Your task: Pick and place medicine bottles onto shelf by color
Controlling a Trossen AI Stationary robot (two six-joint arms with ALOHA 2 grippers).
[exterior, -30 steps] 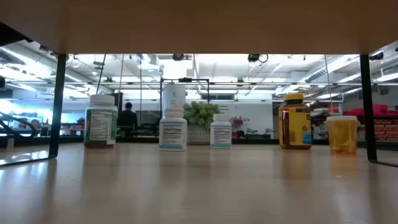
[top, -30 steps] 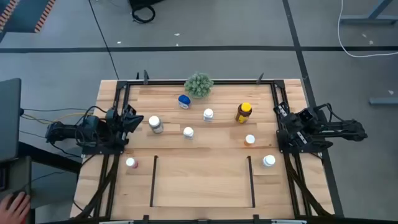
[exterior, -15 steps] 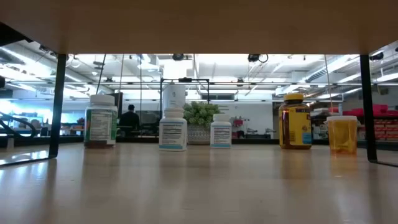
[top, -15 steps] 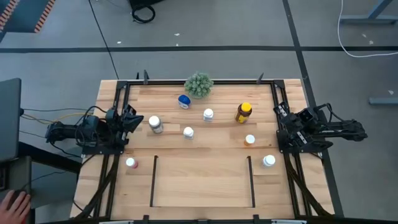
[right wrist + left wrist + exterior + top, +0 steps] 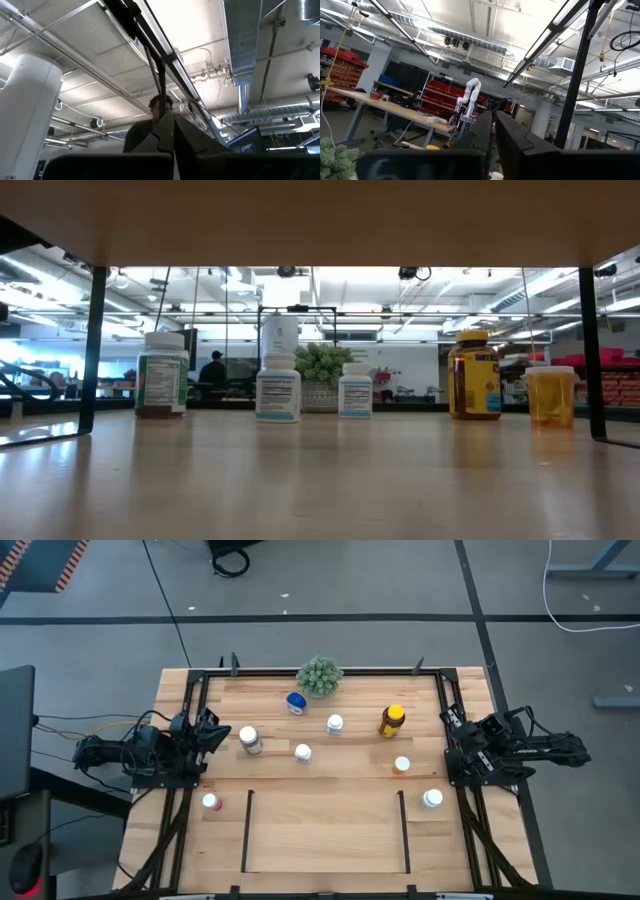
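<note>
From above, my left gripper (image 5: 212, 730) rests folded at the table's left edge, fingers pressed together, holding nothing. My right gripper (image 5: 452, 720) rests at the right edge, likewise closed and empty. The medicine bottles (image 5: 302, 752) stand scattered across the far half of the table, outside the shelf (image 5: 247, 830), near a green plant ball (image 5: 319, 675).

At table height, the bottles stand upright in a row. A person (image 5: 212, 367) sits far behind.

My left wrist camera faces the ceiling, fingers (image 5: 512, 142) together. My right wrist camera does too.
</note>
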